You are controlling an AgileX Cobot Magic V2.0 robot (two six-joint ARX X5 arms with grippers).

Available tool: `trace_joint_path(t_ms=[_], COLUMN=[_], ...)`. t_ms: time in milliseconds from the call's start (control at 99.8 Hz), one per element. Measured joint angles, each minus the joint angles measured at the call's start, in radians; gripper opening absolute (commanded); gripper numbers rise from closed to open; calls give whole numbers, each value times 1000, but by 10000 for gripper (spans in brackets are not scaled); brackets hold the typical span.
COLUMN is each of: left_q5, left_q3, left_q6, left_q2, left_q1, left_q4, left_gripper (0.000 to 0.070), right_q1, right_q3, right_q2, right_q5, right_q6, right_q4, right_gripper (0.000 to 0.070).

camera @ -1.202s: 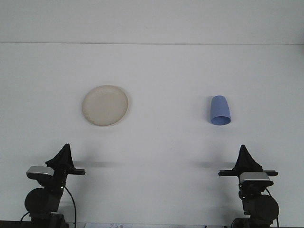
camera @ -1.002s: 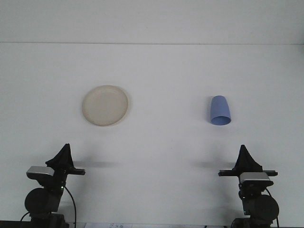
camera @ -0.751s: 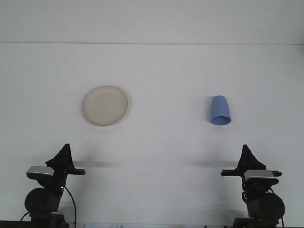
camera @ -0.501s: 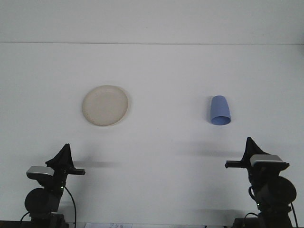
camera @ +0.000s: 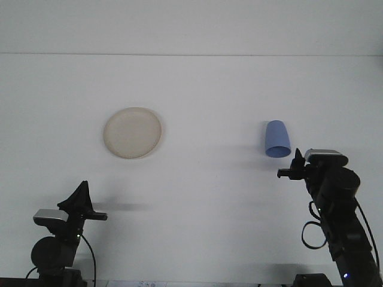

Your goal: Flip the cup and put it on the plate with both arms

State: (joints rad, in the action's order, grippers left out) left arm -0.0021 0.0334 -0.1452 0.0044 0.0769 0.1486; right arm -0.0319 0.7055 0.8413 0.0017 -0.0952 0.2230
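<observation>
Cup [camera: 277,139] lies on its side, right half of worktop [camera: 209,191], mouth toward me. My right gripper [camera: 297,162] sits just near-right of it; left gripper [camera: 81,194] far off. Can't tell right fingers' state; left closed.

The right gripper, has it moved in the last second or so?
Yes. The right gripper has risen and advanced toward the blue plastic cup, now just below-right of it; the cup itself stayed put.

White worktop [camera: 197,197], matte and evenly lit with faint soft shadows, its far edge meeting a plain pale grey-white wall [camera: 191,27] along a straight horizontal seam.
</observation>
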Motion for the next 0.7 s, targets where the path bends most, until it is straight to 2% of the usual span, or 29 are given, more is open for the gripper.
trace_joint_path(t_ms=[170,441,701], left_q5=[0,0,0], left_q3=[0,0,0], left_q6=[0,0,0], left_q2=[0,0,0], left_q1=[0,0,0], left_q4=[0,0,0], left_gripper=[13,13,13], right_q1=[0,0,17], right_q3=[-65,-219,-239], right_q2=[126,238,388], right_q5=[27,28,63], right_q6=[-2,-6,-2], right_q4=[-123,-438,-595], right_gripper=[370,370,370])
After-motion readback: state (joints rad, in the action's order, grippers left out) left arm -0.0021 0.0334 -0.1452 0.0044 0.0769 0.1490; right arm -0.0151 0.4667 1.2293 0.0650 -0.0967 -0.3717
